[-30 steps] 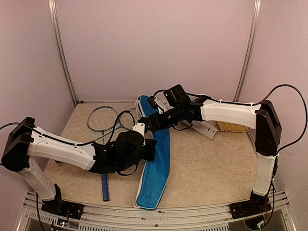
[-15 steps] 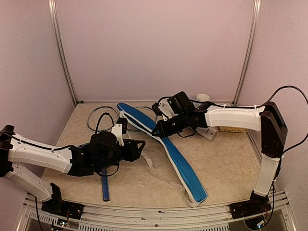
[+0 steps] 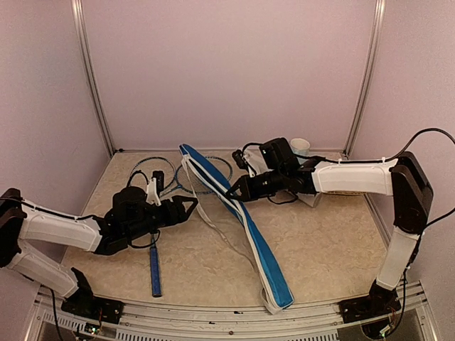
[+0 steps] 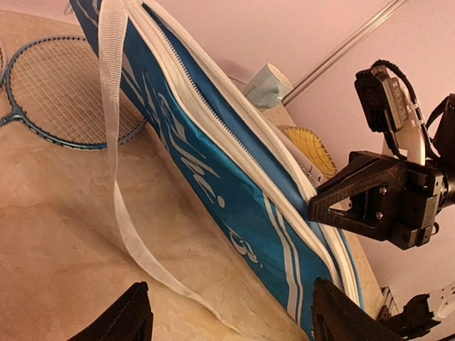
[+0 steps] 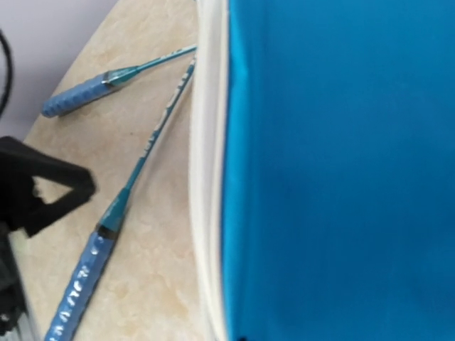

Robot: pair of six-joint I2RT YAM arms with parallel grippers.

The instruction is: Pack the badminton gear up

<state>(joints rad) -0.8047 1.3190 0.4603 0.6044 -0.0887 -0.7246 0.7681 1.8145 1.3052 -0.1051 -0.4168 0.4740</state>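
Note:
The blue racket cover (image 3: 245, 224) stands on its edge, running diagonally from the back middle to the front of the table. My right gripper (image 3: 234, 190) is shut on its white zip edge (image 4: 284, 160). The blue fabric (image 5: 334, 170) fills the right half of the right wrist view. My left gripper (image 3: 188, 206) is open to the left of the cover, its fingers (image 4: 124, 316) apart with only the cover's white strap (image 4: 117, 177) between them. Two rackets lie at the back left, with one head (image 4: 64, 92) behind the cover and two blue handles (image 5: 75, 291) (image 5: 78, 96) on the table.
A pale blue mug (image 4: 266, 84) and a straw-coloured basket (image 4: 313, 145) sit at the back right behind the cover. Part of a white tube (image 3: 311, 199) shows under the right arm. The strap (image 3: 213, 227) trails over the table's middle. Walls enclose three sides.
My left gripper opened, let go of the cover and drew back to the left. My right gripper shut on the cover's edge and the cover swung diagonally.

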